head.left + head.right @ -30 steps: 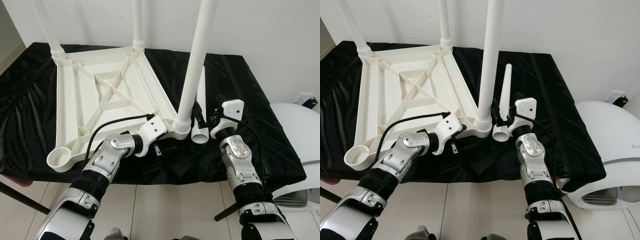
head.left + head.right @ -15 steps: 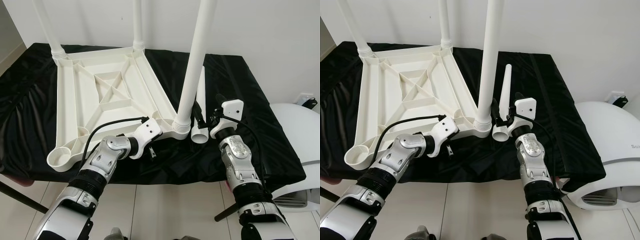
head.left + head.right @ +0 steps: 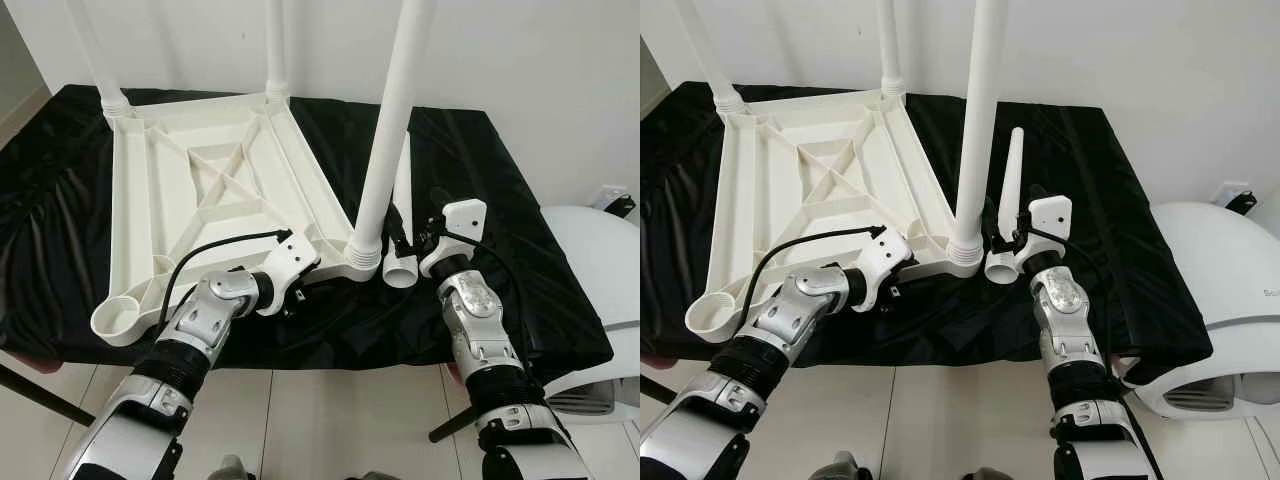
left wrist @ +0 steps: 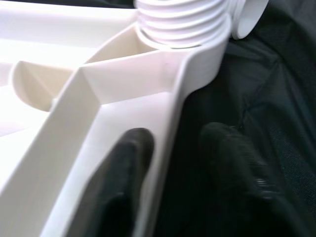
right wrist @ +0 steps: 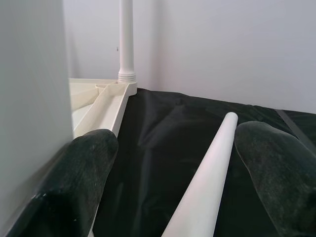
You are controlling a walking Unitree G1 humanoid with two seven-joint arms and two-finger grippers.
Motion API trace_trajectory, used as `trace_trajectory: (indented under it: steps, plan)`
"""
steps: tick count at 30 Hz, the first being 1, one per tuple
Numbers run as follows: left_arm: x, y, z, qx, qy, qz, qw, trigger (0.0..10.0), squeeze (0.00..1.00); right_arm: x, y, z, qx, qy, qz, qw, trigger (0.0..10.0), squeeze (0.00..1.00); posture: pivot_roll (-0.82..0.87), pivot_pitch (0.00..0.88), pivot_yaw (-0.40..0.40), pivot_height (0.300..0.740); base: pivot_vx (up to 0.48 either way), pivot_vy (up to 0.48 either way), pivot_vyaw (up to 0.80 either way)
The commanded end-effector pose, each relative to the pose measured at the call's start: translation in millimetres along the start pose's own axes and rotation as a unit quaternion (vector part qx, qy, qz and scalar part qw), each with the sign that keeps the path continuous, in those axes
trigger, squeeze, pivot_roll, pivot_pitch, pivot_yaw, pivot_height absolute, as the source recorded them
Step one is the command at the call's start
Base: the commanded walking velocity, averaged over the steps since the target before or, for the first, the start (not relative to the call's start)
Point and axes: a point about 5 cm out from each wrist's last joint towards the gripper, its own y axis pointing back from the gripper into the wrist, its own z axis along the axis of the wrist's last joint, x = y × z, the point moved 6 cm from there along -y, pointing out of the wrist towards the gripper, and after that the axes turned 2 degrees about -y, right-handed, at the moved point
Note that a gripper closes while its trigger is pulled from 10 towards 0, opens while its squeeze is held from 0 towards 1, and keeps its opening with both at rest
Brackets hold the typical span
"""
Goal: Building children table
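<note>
The white children's table top (image 3: 140, 200) lies upside down on a black cloth. Three white legs stand screwed into its corners, the nearest one (image 3: 390, 120) at the near right. The near left socket (image 3: 120, 320) holds nothing. My left gripper (image 3: 297, 292) is open at the top's near edge, one finger (image 4: 128, 158) inside the rim and the other outside on the cloth. A loose leg (image 3: 403, 180) lies on the cloth beside the upright one. My right gripper (image 3: 415, 212) is open, and the loose leg (image 5: 212, 163) lies below its fingers untouched.
The cloth-covered table (image 3: 500, 170) ends just in front of my arms, with tiled floor (image 3: 340, 420) below. A rounded white appliance (image 3: 600, 260) stands close on the right. A white wall runs behind the table.
My left gripper has slid left along the near rim and now straddles it. The right gripper and the loose leg have stayed still.
</note>
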Motion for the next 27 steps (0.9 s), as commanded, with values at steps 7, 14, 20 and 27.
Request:
trace_trajectory:
  steps: [7, 14, 20, 27]
  plan:
    - [-19.3, -2.6, -3, -0.004, 0.010, -0.054, 0.998, 0.0, 0.00, -18.3, 1.3, 0, 0.003, -0.018, -0.041, 0.999, 10.0, 0.00, -0.01, 0.000, -0.021, 0.740, 0.000, 0.000, 0.00]
    - [-17.3, -4.3, -1, -0.005, 0.010, -0.045, 0.999, 0.0, 0.00, -23.3, 9.5, -3, 0.007, -0.012, -0.045, 0.999, 10.0, 0.00, -0.02, 0.000, -0.023, 0.740, 0.000, 0.000, 0.00]
    - [-10.3, -6.6, -5, 0.011, 0.010, -0.029, 0.999, 10.0, 0.00, -26.9, 16.9, -4, 0.013, -0.011, -0.039, 0.999, 10.0, 0.00, -0.02, 0.000, -0.022, 0.740, 0.000, 0.000, 0.00]
    - [-4.3, -6.7, -5, 0.016, 0.011, -0.018, 1.000, 10.0, 0.00, -41.6, 26.0, -5, 0.030, -0.030, -0.016, 0.999, 10.0, 0.00, -0.03, 0.013, -0.018, 0.740, 0.000, 0.000, 0.00]
